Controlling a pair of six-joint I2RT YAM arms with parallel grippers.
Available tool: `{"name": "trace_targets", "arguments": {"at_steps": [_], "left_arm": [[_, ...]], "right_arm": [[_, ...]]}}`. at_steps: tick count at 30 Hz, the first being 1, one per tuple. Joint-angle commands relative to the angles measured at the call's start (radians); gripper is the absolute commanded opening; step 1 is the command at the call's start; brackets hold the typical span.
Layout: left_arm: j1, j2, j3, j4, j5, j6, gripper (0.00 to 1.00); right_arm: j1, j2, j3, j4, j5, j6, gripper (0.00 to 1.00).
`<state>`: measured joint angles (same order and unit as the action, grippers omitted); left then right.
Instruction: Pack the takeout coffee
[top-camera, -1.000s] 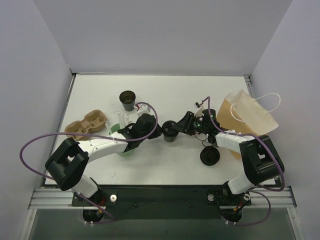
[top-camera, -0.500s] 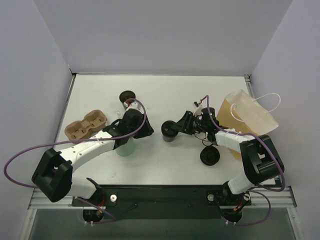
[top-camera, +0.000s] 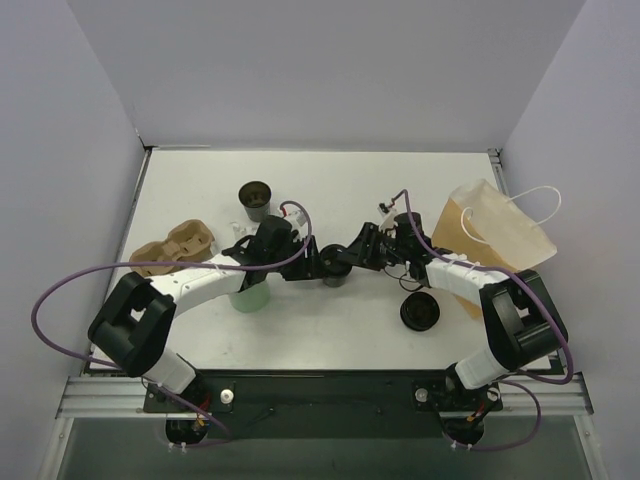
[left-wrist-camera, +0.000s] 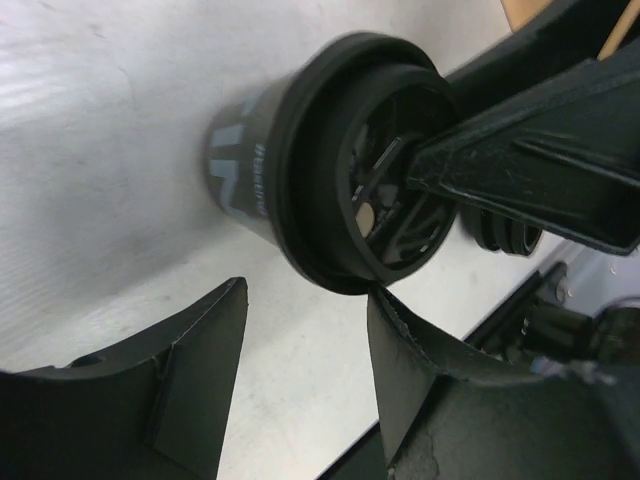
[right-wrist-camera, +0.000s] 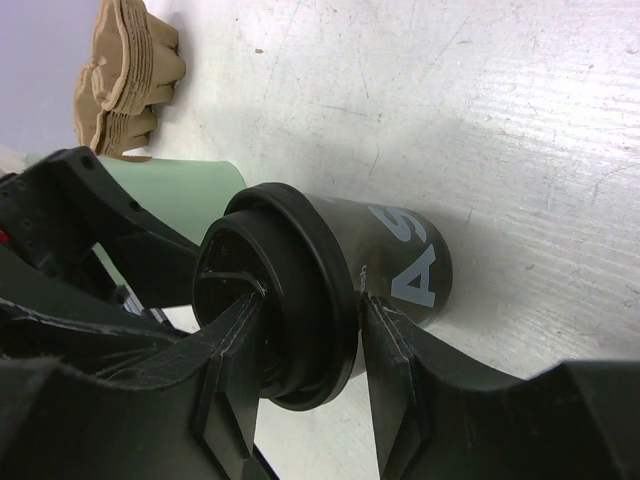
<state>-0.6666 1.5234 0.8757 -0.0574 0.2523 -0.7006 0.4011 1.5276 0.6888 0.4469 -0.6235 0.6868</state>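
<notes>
The takeout coffee is a small black cup with white letters, standing mid-table. My right gripper is shut on its wall, one finger inside and one outside under the rim, as the right wrist view shows on the cup and gripper. My left gripper is open just left of the cup. In the left wrist view the cup lies ahead of that gripper, and one fingertip touches its rim.
A green cup stands under my left arm. A black cup with a brown inside is at the back. A brown cup carrier lies left. A flat black lid and a paper bag are right.
My left gripper drew back to the left, then came right again up to the cup. The cup and my right gripper have barely moved.
</notes>
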Motion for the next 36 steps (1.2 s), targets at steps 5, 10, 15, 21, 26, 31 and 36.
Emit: {"name": "trace_targets", "arguments": {"at_steps": [5, 10, 15, 21, 26, 31, 36], "left_arm": [[-0.001, 0.006, 0.020, 0.151, 0.077, 0.015, 0.61], [0.001, -0.049, 0.042, 0.078, 0.032, 0.035, 0.63], [0.010, -0.048, 0.055, 0.062, -0.008, 0.032, 0.65], [0.010, -0.042, 0.043, 0.085, -0.051, 0.007, 0.65], [0.009, 0.003, 0.028, 0.128, -0.047, 0.000, 0.64], [0.007, 0.046, 0.008, 0.163, -0.013, -0.008, 0.60], [0.007, 0.061, -0.004, 0.156, -0.027, -0.002, 0.50]], "right_arm": [[0.030, 0.029, -0.060, -0.264, 0.067, -0.055, 0.15], [0.030, 0.028, -0.054, -0.270, 0.073, -0.056, 0.15], [0.031, 0.023, -0.052, -0.267, 0.068, -0.050, 0.15], [0.031, 0.011, -0.069, -0.255, 0.064, -0.036, 0.15], [0.035, 0.003, -0.092, -0.212, 0.053, -0.004, 0.15], [0.035, 0.000, -0.104, -0.180, 0.047, 0.016, 0.15], [0.033, -0.003, -0.106, -0.162, 0.036, 0.031, 0.19]]}}
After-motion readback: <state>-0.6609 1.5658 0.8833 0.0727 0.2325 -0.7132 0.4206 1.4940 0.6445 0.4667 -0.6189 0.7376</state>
